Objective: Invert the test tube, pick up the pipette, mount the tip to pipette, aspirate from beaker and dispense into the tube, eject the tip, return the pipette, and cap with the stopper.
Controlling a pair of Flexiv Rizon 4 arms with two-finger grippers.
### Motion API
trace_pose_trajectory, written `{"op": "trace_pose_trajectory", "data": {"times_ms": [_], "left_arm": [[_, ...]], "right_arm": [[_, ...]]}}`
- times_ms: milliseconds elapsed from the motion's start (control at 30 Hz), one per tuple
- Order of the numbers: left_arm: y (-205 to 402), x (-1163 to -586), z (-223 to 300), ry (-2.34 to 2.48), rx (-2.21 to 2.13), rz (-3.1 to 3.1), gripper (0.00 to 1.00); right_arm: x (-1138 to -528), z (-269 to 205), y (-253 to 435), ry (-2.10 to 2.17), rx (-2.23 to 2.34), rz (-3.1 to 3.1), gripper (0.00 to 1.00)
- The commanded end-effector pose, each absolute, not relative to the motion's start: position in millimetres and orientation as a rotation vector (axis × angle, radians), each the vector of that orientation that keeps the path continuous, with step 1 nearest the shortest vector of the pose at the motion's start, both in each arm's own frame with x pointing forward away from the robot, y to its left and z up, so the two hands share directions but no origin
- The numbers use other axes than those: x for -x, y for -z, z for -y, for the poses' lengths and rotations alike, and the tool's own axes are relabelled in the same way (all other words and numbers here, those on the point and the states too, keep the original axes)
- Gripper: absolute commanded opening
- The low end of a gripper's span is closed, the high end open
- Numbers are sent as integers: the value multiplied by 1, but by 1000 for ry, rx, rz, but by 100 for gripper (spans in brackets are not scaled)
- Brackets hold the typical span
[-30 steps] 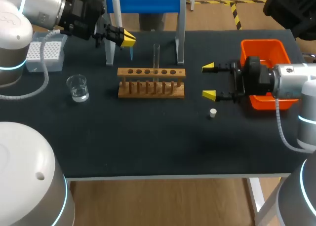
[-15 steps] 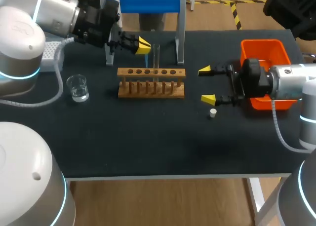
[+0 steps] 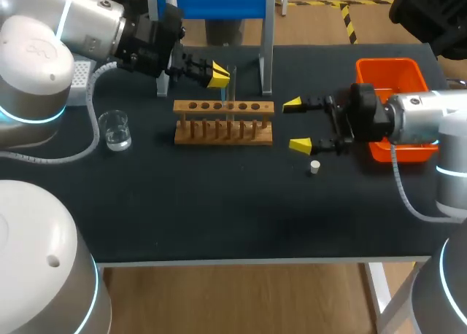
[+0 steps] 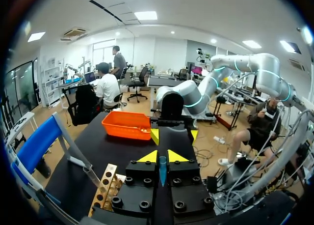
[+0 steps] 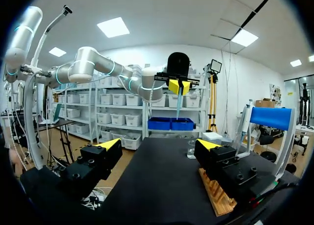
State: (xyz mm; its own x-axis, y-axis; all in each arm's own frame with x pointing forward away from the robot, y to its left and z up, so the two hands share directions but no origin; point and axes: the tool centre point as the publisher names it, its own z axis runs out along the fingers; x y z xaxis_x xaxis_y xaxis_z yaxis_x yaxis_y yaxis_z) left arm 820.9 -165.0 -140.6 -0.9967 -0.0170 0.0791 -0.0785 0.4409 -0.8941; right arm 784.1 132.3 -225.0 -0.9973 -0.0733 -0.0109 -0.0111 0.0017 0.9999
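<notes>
My left gripper (image 3: 219, 75) is shut on a blue pipette tip (image 3: 223, 93), which points down just left of the clear test tube (image 3: 231, 82). The tube stands upright in the wooden rack (image 3: 223, 122). In the left wrist view the blue tip (image 4: 162, 170) sits between the shut yellow fingertips of my left gripper (image 4: 159, 156). My right gripper (image 3: 298, 124) is open and empty, right of the rack. The white stopper (image 3: 314, 167) lies on the table just in front of it. The beaker (image 3: 115, 130) with liquid stands left of the rack.
An orange bin (image 3: 387, 75) sits at the right, behind my right arm. The blue pipette stand (image 3: 211, 2) rises behind the rack. A tip box (image 3: 82, 75) is at the far left, partly hidden by my left arm.
My left arm has carried the blue tip rightward from the stand's left post to beside the test tube. My right gripper has edged left toward the rack, still open.
</notes>
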Motion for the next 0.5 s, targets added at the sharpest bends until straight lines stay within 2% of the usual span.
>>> {"op": "trace_pose_trajectory", "data": {"times_ms": [33,500], "left_arm": [[141,-820,166,-1631,-89,2618,0],[141,-820,166,-1631,-89,2618,0]], "right_arm": [[-789,-149,214,2129,-79,2231,100],[-803,-191,200,2108,-87,2239,100]]}}
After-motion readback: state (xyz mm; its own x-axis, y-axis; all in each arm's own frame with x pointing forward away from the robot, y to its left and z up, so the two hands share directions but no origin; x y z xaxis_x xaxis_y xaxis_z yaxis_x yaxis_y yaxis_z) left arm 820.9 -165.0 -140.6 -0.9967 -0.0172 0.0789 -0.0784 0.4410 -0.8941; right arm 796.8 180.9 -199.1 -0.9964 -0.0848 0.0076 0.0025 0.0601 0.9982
